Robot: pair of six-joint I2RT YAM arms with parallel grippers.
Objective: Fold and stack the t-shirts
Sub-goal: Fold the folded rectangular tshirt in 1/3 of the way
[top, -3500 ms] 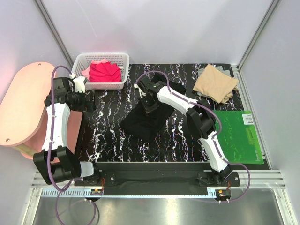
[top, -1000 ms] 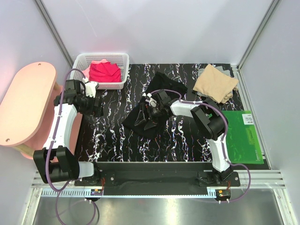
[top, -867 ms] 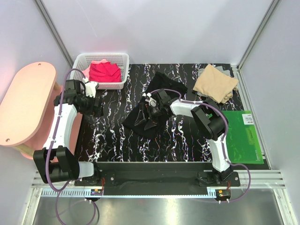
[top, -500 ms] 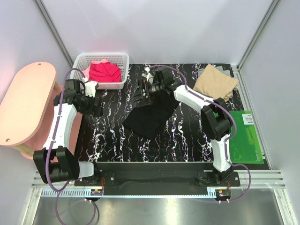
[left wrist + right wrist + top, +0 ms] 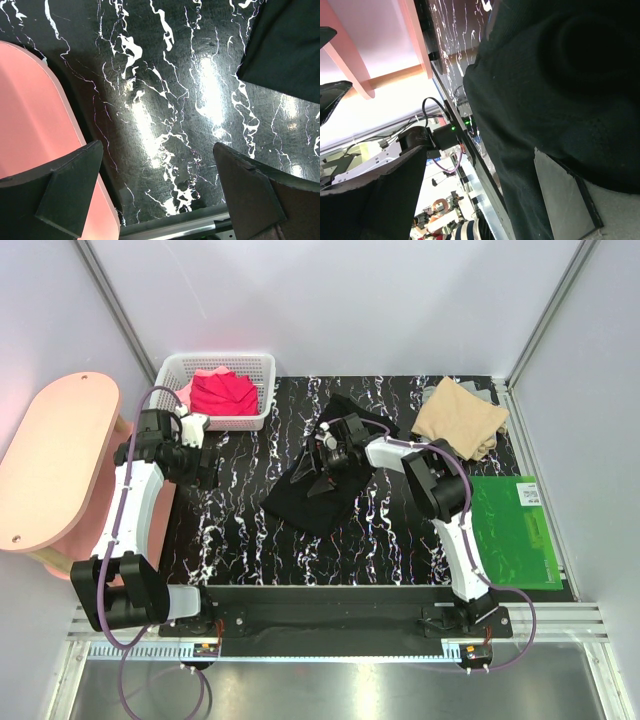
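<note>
A black t-shirt [image 5: 300, 495] lies crumpled in the middle of the dark marbled table [image 5: 240, 530]. My right gripper [image 5: 320, 475] is low over it, open, with black cloth [image 5: 545, 75] against one finger [image 5: 565, 195] and nothing pinched. My left gripper [image 5: 207, 466] hangs open over bare table at the left, with a corner of the black t-shirt [image 5: 290, 45] at the upper right of its wrist view. A folded tan t-shirt [image 5: 460, 418] lies at the back right. Red [image 5: 222, 393] and pink [image 5: 184, 393] t-shirts sit in the basket.
A white mesh basket [image 5: 255, 420] stands at the back left. A pink oval side table [image 5: 50, 470] borders the left edge, also seen from the left wrist [image 5: 30, 120]. A green board [image 5: 510, 530] lies at the right front.
The right arm swung out to the shirt's back-left edge, then came back over the shirt's middle. The left arm has stayed still for the last second.
</note>
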